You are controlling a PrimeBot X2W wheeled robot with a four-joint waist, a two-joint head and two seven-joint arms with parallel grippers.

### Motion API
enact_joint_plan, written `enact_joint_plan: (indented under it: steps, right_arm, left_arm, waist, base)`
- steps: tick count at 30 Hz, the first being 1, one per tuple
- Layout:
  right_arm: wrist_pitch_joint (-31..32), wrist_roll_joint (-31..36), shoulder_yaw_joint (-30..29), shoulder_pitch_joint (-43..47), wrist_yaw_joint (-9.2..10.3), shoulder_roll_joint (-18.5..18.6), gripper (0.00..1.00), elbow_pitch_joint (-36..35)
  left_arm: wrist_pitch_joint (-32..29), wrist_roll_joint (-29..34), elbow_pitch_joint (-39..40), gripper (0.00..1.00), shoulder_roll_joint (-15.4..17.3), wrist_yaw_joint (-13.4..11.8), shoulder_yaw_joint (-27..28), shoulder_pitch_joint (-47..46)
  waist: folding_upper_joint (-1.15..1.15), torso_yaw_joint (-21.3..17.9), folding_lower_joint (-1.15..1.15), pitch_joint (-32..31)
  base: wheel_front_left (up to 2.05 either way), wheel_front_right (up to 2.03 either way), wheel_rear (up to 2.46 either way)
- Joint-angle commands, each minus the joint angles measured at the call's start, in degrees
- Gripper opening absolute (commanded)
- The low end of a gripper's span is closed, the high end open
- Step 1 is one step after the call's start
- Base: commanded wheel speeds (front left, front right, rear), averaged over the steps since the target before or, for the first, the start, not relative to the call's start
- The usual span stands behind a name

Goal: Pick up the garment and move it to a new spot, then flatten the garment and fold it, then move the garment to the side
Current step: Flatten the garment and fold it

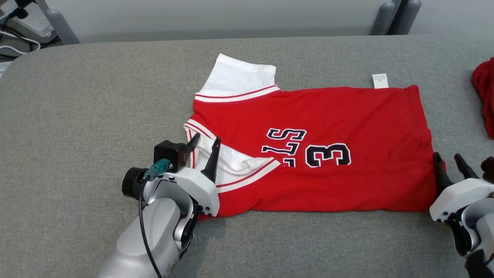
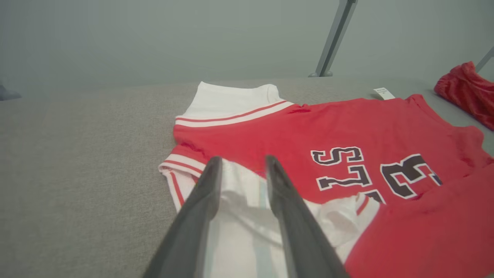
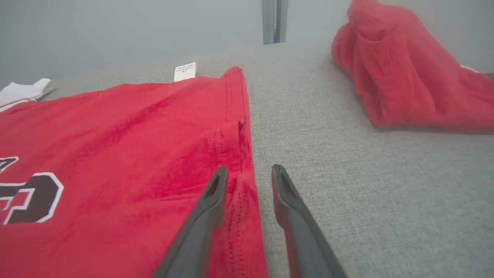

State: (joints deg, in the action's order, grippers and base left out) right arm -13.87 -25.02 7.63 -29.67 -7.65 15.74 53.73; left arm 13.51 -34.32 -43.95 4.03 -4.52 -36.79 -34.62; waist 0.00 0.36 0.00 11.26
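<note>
The garment [image 1: 328, 116] is a red jersey with white sleeves and black lettering. It lies flat across the grey table, its near edge folded over. My left gripper [image 1: 207, 138] is open over the white sleeve at the jersey's left end, with cloth showing between its fingers [image 2: 243, 159]. My right gripper [image 1: 447, 155] is open at the jersey's right hem. One of its fingers is over the red hem [image 3: 231, 116], the other over bare table [image 3: 250, 169]. Neither holds the cloth.
A second crumpled red cloth [image 1: 486, 92] lies at the table's right edge, also in the right wrist view [image 3: 405, 77]. A white label [image 1: 380, 81] sticks out at the jersey's far right corner. Grey padded table [image 1: 77, 116]. Cables [image 1: 15, 31] lie beyond the far left corner.
</note>
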Motion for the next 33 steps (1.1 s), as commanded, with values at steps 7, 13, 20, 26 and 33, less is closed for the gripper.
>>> enact_joint_plan:
  steps: [7, 13, 20, 26, 33]
  right_arm:
    - [-1.11, 3.11, -5.14, 5.91, 0.16, 0.16, 1.0, -8.56]
    - [-1.12, 4.46, -8.53, 11.49, 0.16, -1.22, 1.0, -11.98]
    - [-1.12, 5.52, -9.34, 12.93, 0.16, -2.25, 1.0, -13.74]
    - [-1.12, 5.49, -9.21, 12.61, 0.16, -2.09, 1.0, -14.01]
    - [-1.13, 5.19, -10.1, 12.94, 0.16, -2.11, 1.0, -13.76]
  left_arm:
    - [0.54, -2.36, 8.0, 1.0, 5.5, 0.76, 5.16, 6.65]
    - [-3.52, -4.9, 13.35, 1.0, 7.54, -0.65, 4.57, 16.93]
    - [-7.84, -6.3, 18.16, 0.24, 7.92, -2.23, 3.53, 20.48]
    - [-9.88, -6.45, 18.37, 0.23, 8.61, -3.98, 3.5, 20.81]
    - [-9.6, -5.69, 20.5, 1.0, 9.51, -6.79, 3.74, 21.96]
  waist:
    - [0.0, 0.12, 0.0, -2.52]
    - [0.0, 0.52, 0.0, -3.99]
    - [0.0, -0.18, 0.0, -4.0]
    - [0.0, -1.16, 0.0, -3.44]
    - [0.0, -1.48, 0.0, -3.35]
  base:
    - [0.0, 0.0, 0.0]
    - [0.0, 0.0, 0.0]
    - [0.0, 0.0, 0.0]
    - [0.0, 0.0, 0.0]
    - [0.0, 0.0, 0.0]
